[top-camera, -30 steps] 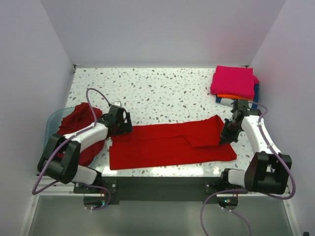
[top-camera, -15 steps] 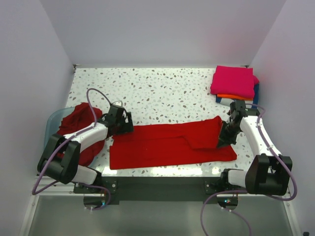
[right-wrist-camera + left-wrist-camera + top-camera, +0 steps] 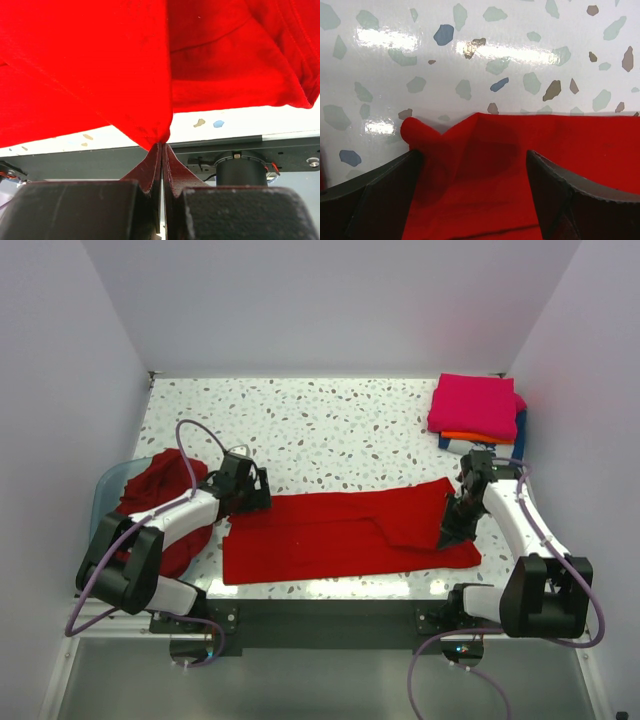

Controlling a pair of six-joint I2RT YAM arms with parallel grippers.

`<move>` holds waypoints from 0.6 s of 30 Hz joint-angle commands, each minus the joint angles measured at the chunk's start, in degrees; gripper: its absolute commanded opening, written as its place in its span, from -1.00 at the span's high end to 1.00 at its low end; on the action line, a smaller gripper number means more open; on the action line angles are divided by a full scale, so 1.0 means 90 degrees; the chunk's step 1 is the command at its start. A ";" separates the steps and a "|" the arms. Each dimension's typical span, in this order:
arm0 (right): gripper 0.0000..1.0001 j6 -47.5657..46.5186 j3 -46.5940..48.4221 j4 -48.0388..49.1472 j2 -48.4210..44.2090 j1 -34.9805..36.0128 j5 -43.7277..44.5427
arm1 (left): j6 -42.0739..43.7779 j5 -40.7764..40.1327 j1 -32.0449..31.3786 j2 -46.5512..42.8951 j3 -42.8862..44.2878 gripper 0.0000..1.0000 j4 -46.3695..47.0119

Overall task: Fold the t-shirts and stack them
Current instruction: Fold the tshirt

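- a long bright red cloth t-shirt (image 3: 320, 540) lies flat along the near edge of the speckled white counter (image 3: 330, 430), between the two arms. its right end is doubled over into a flap (image 3: 410, 510).
- the right jaws are pressed together on a thin pinch of that flap's edge (image 3: 152, 131). the cloth drapes down on both sides, so it looks light, limp and without stiffness.
- the left jaws stand spread wide, with a dark finger (image 3: 370, 200) on each side of the shirt's puckered far left corner (image 3: 417, 131), gripping nothing.
- my judgement: the cloth will sag and slide on the glossy counter, so take it at corners or hems, at two points together.
- a folded magenta pink t-shirt (image 3: 473, 405) tops the stack at the far right corner.
- crumpled red t-shirts (image 3: 145, 485) sit in the translucent teal plastic tub (image 3: 103, 486) on the left.
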 commanded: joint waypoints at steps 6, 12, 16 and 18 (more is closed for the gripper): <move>0.97 0.0090 -0.0006 -0.0157 -0.0079 0.0039 0.0047 | -0.0042 -0.0283 -0.0028 -0.0231 -0.0106 -0.83 -0.0206; 0.54 0.0080 0.0081 -0.0157 -0.0030 0.0049 0.0067 | -0.0178 -0.0752 -0.0028 -0.0504 -0.0106 -0.87 -0.0460; 0.10 -0.0007 0.0471 -0.0157 -0.0049 0.0049 0.0242 | -0.0256 -0.1103 -0.0058 -0.0788 -0.0106 -0.90 -0.0567; -0.01 -0.0086 0.0860 -0.0167 -0.0059 0.0049 0.0359 | -0.0276 -0.1211 -0.0116 -0.0953 -0.0096 -0.91 -0.0587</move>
